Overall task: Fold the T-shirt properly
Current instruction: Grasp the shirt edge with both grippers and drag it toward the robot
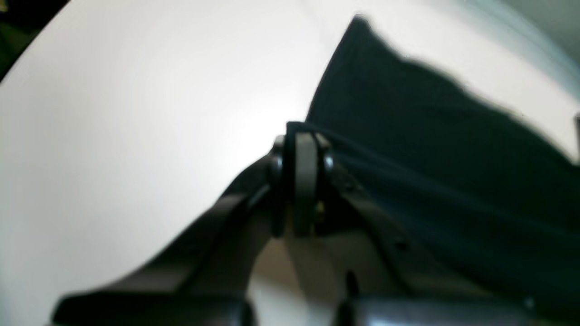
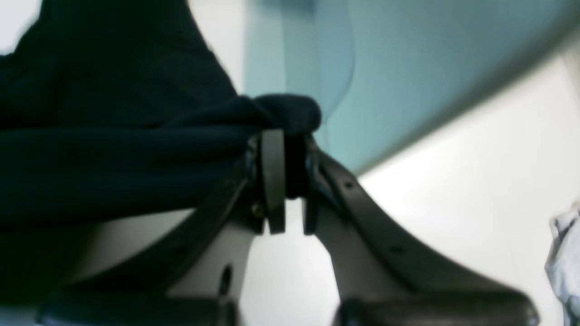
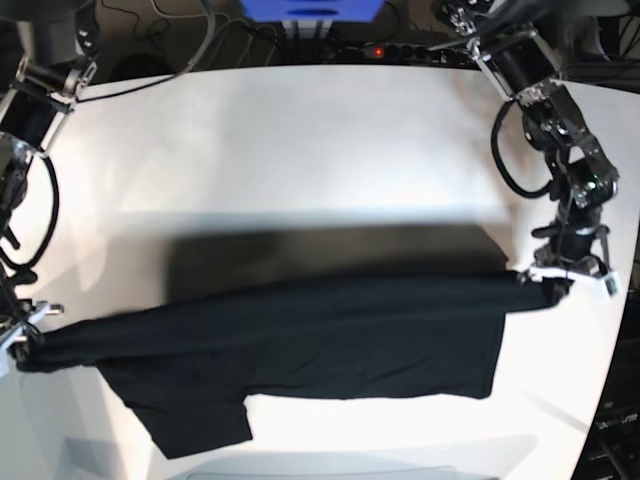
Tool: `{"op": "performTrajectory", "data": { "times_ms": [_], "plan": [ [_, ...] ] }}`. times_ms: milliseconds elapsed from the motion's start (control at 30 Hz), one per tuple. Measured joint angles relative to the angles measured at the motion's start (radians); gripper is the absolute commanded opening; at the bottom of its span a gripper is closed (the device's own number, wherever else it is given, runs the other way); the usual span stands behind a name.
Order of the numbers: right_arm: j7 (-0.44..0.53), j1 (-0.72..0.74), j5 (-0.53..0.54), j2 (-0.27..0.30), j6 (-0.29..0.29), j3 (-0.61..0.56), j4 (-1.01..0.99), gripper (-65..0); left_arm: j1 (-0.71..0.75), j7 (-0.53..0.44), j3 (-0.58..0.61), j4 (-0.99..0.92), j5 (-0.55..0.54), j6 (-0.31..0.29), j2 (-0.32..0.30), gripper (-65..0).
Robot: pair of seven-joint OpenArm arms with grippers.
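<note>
Above the white tabletop (image 3: 300, 130), the large black cloth T-shirt (image 3: 330, 335) hangs stretched. The left tool (image 3: 558, 275) at three o'clock and right tool (image 3: 20, 335) at nine o'clock each clamp an edge, likely pulling it taut for flat laying.

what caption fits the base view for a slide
Both grippers, left and right, hold the black T-shirt stretched above the white table.

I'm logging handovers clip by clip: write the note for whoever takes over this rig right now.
Left gripper: fingers shut on one end of the T-shirt.
Right gripper: fingers shut on the opposite end, cloth bunched over the tips.
The T-shirt hangs stretched between both arms above the white table, its lower part draping down near the front edge.
Done: both ends grasped and lifted.
Left: lay it flat and make every fold; none is visible yet.
</note>
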Motion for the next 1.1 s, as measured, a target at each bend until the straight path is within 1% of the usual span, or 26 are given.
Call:
{"op": "performTrajectory", "data": {
  "times_ms": [100, 167, 267, 400, 500, 667, 733, 833, 900, 967, 1100],
  "plan": [
    [-0.026, -0.031, -0.003, -0.002, 0.0, 0.017, 0.002, -65.0, 0.008, 0.012, 0.0, 0.046, -0.003, -0.004, 0.004, -65.0],
    [-0.012, -0.093, -0.002, -0.003, 0.001, 0.047, 0.002, -65.0, 0.04, 0.013, -0.002, 0.059, 0.003, 0.002, 0.007, -65.0],
    [-0.026, -0.183, 0.0, -0.009, 0.001, 0.094, 0.001, -65.0, 0.108, 0.025, -0.004, 0.089, -0.008, -0.005, 0.013, -65.0],
    [-0.013, -0.294, 0.021, -0.01, 0.002, 0.148, 0.001, -65.0, 0.182, 0.028, -0.07, 0.115, -0.018, -0.013, 0.04, -65.0],
    [0.012, -0.389, 0.021, -0.035, 0.005, 0.188, 0.002, -65.0, 0.242, 0.033, -0.11, 0.122, -0.023, -0.021, 0.061, -65.0],
    [0.026, -0.54, 0.012, -0.07, 0.005, 0.221, 0.029, -65.0, 0.344, 0.03, -0.12, 0.128, -0.024, -0.023, 0.066, -65.0],
    [0.034, -0.6, 0.009, -0.098, 0.006, 0.238, 0.072, -65.0, 0.391, 0.026, -0.124, 0.129, -0.017, -0.017, 0.079, -65.0],
    [0.073, -0.699, -0.002, -0.133, 0.005, 0.25, 0.134, -65.0, 0.472, 0.013, -0.124, 0.143, -0.013, -0.014, 0.091, -65.0],
    [0.087, -0.755, 0.003, -0.14, 0.004, 0.249, 0.169, -65.0, 0.52, 0.002, -0.127, 0.172, -0.008, -0.009, 0.114, -65.0],
    [0.087, -0.791, -0.002, -0.15, 0.004, 0.25, 0.192, -65.0, 0.565, 0.006, -0.127, 0.193, -0.011, -0.013, 0.122, -65.0],
    [0.094, -0.855, -0.001, -0.149, 0.002, 0.25, 0.197, -65.0, 0.644, 0.002, -0.129, 0.24, -0.005, -0.011, 0.148, -65.0]
  ]
}}
